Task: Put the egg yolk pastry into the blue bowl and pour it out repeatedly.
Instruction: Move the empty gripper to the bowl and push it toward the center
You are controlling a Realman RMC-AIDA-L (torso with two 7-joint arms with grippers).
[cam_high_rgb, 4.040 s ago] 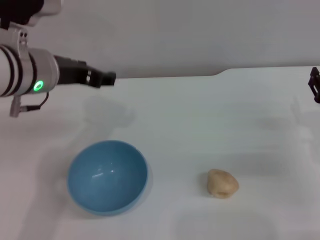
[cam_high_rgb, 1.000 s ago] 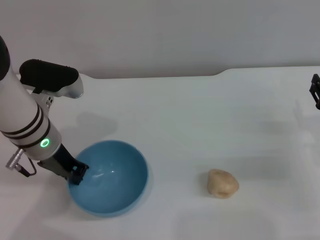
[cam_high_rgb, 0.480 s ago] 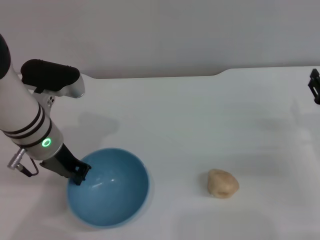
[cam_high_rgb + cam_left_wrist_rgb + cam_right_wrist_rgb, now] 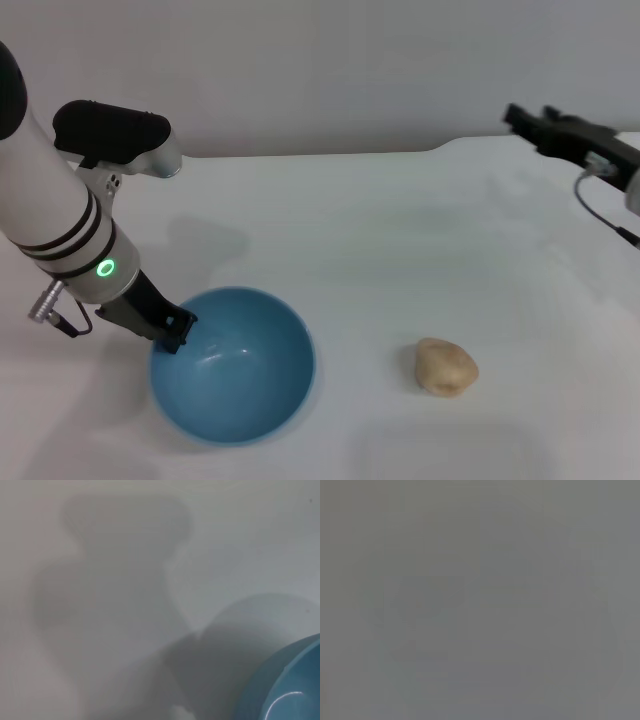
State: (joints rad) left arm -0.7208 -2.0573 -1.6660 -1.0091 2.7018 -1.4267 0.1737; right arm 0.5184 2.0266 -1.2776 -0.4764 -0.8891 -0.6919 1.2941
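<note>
The blue bowl (image 4: 245,395) stands on the white table at the front left, with nothing in it. My left gripper (image 4: 175,334) reaches down to the bowl's left rim and is shut on it. Part of the bowl's rim also shows in the left wrist view (image 4: 287,690). The egg yolk pastry (image 4: 446,366) lies on the table to the right of the bowl, well apart from it. My right gripper (image 4: 527,120) is open and empty, high over the far right of the table, far behind the pastry.
The white table (image 4: 400,250) runs back to a grey wall. The left arm's shadow falls on the table behind the bowl. The right wrist view is plain grey.
My left gripper came down to the bowl's left rim and closed on it, and the bowl has shifted a little to the right. My right gripper has swung in from the right edge.
</note>
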